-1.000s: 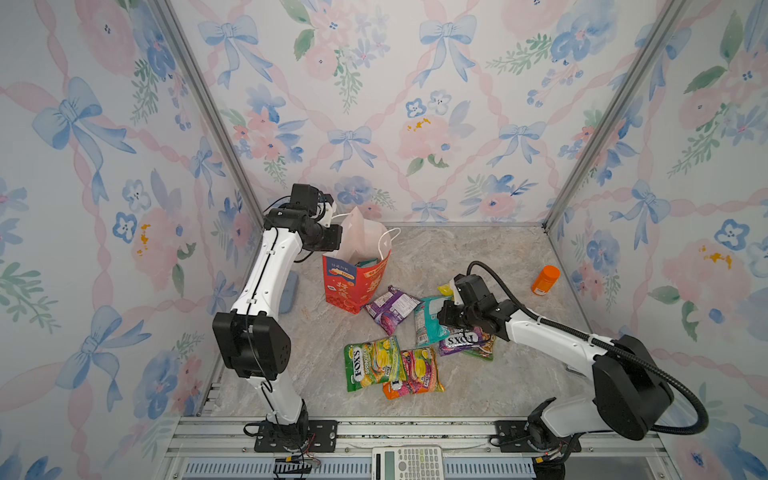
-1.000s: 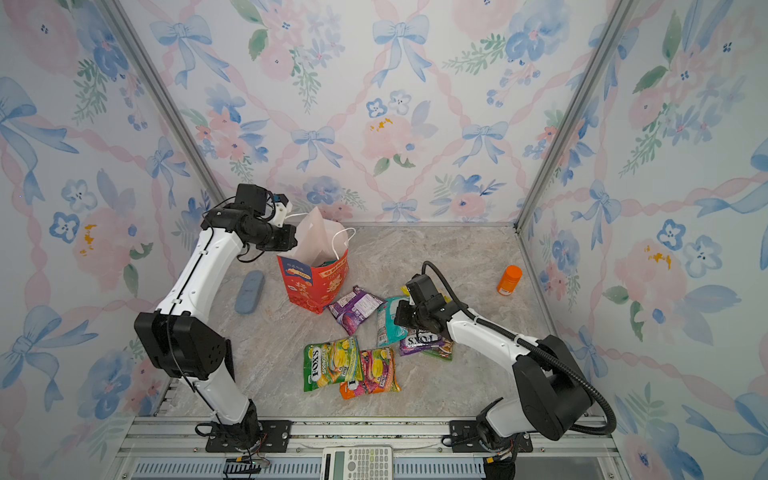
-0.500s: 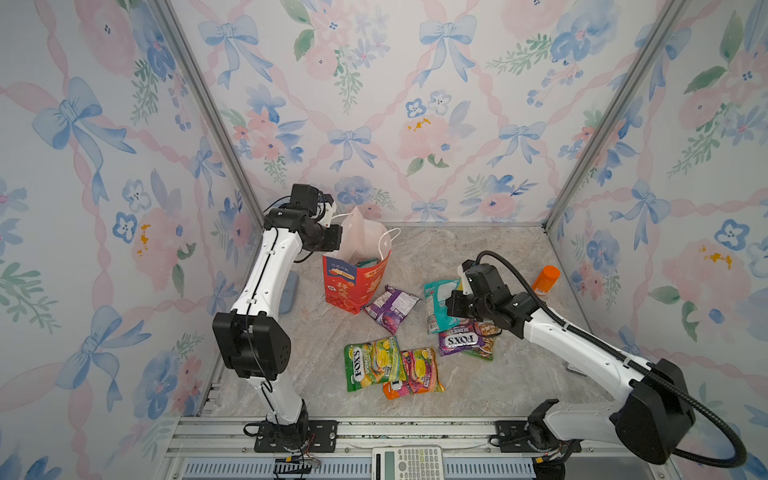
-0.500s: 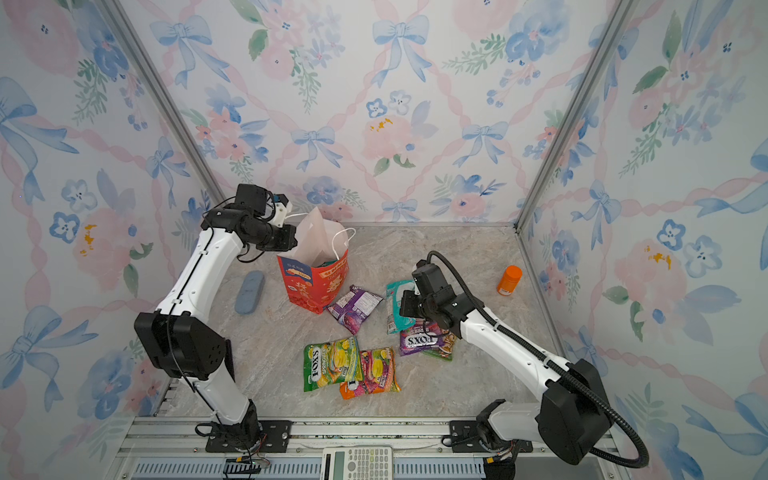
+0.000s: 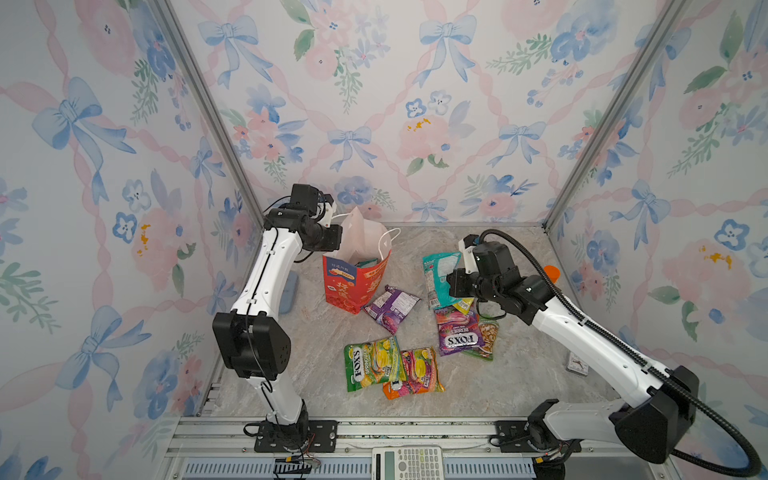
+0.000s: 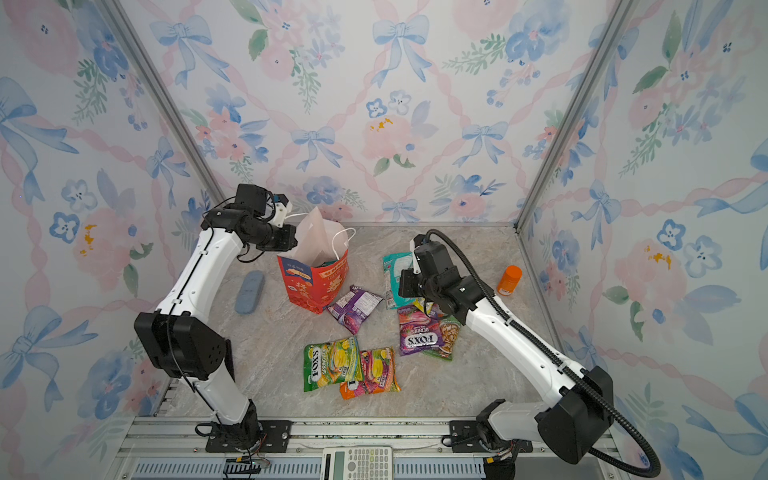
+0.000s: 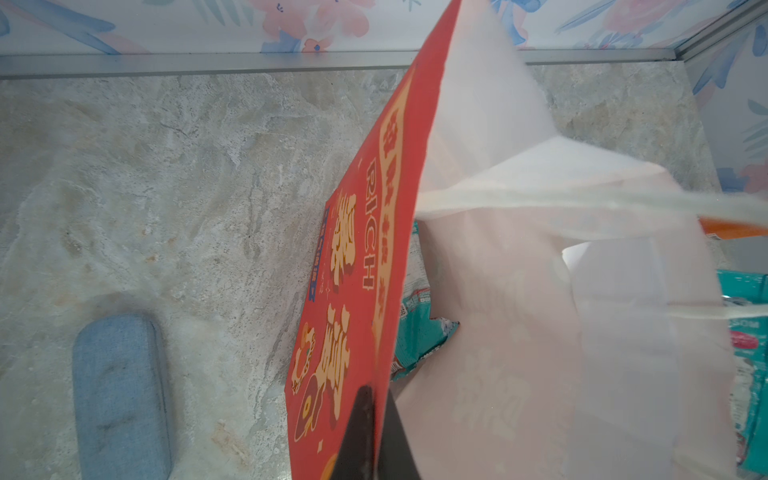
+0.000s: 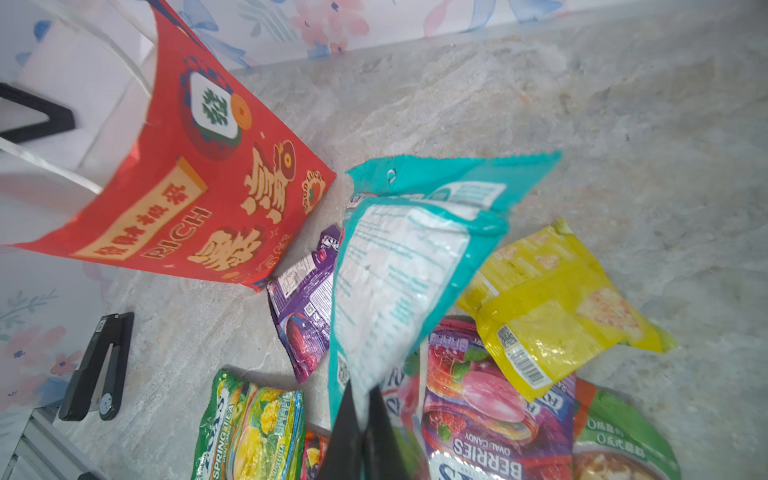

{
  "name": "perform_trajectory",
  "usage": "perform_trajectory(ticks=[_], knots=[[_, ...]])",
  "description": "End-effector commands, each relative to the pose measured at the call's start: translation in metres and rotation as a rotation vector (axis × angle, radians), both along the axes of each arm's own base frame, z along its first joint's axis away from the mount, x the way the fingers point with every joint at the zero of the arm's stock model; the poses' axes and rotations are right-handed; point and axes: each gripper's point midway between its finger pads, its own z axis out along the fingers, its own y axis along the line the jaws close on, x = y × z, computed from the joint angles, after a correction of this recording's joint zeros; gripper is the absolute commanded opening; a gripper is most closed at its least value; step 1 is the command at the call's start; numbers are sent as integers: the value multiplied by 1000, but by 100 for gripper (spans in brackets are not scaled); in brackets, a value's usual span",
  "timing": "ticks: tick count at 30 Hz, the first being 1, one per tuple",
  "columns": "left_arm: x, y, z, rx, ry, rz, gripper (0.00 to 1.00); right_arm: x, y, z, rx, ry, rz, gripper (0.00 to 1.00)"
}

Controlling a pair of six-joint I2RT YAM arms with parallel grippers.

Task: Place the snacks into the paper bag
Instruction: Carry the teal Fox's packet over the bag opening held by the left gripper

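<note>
The right gripper is pinching the floppy teal packet by one edge, just right of the paper bag whose left rim the left gripper is clamping, so the dangling packet is risking snagging a cord handle or slipping free.

Floral, bow-patterned wallpaper walls enclose a grey marbled floor, joined by aluminium posts.

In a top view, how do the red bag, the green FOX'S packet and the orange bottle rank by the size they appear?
1. red bag
2. green FOX'S packet
3. orange bottle
The differences look clear; none are close.
</note>
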Motion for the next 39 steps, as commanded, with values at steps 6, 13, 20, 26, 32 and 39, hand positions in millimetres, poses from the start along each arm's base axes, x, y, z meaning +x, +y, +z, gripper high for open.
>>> perform_trajectory(ticks=[6, 13, 20, 26, 32, 39], knots=[[-2, -11, -6, -20, 23, -26, 0, 32, 20, 67, -22, -180, 57, 1], [-3, -21, -5, -33, 19, -60, 0, 57, 34, 115, -36, -295, 77, 1], [-5, -32, -2, -54, 14, -99, 0, 77, 43, 157, -41, -395, 76, 1], [-5, -41, -1, -80, 17, -131, 0, 90, 50, 182, -44, -456, 74, 1], [-7, -46, -2, -95, 23, -154, 0, 93, 78, 203, -8, -506, 144, 1], [-7, -46, -2, -92, 21, -159, 0, 93, 125, 195, -28, -502, 248, 1]])
